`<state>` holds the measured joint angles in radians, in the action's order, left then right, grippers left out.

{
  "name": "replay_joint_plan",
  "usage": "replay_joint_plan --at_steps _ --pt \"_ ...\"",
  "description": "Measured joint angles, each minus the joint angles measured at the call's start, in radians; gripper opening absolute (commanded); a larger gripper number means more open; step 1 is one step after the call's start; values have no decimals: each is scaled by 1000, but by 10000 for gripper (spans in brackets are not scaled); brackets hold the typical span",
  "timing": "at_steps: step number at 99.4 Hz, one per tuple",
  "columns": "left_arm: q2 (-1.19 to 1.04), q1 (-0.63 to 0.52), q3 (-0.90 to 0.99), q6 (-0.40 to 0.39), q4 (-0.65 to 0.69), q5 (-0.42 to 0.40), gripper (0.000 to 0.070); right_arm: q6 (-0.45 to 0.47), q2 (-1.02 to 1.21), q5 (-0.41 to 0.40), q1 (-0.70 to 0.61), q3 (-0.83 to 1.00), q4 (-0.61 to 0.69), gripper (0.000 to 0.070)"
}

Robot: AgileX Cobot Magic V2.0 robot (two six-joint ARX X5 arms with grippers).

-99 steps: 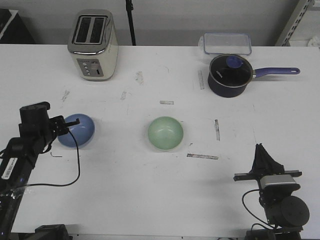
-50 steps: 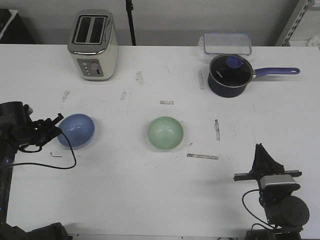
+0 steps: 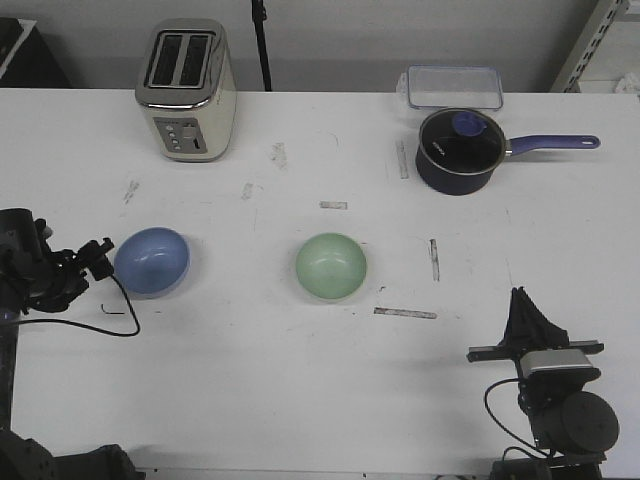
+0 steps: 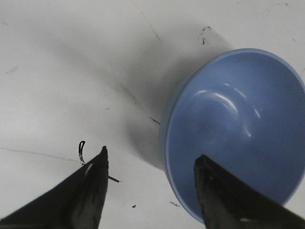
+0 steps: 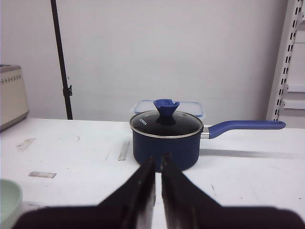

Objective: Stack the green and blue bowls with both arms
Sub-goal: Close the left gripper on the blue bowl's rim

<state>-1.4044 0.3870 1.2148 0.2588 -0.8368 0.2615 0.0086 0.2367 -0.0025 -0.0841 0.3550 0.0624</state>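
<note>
The blue bowl [image 3: 152,261] sits upright on the left of the white table [image 3: 250,380]. The green bowl [image 3: 331,266] sits upright near the middle, apart from it. My left gripper [image 3: 100,255] is open and empty at the blue bowl's left edge. In the left wrist view the blue bowl [image 4: 238,129] fills one side; the gripper [image 4: 152,153] straddles its near rim, one finger over the inside, one over bare table. My right gripper [image 3: 525,312] is shut and empty at the front right, far from both bowls.
A cream toaster [image 3: 186,90] stands at the back left. A dark navy saucepan [image 3: 458,150] with a purple handle and a clear lidded box [image 3: 453,87] stand at the back right. The right wrist view shows the saucepan [image 5: 167,138] ahead and the green bowl's edge [image 5: 7,200].
My left arm has swung back to the left and lower, and its gripper has slid a little left along the blue bowl's edge. The bowls and the right arm have not moved.
</note>
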Motion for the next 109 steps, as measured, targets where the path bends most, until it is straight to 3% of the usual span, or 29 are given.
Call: replay_joint_plan --at_steps 89,102,109 --pt "-209 -99 5 -6 77 -1 346 0 0 0 0 0 0 15" --pt "-219 -104 5 -6 78 -1 197 0 0 0 0 0 0 15" --pt "-222 -104 5 -5 79 -1 175 0 0 0 0 0 0 15"
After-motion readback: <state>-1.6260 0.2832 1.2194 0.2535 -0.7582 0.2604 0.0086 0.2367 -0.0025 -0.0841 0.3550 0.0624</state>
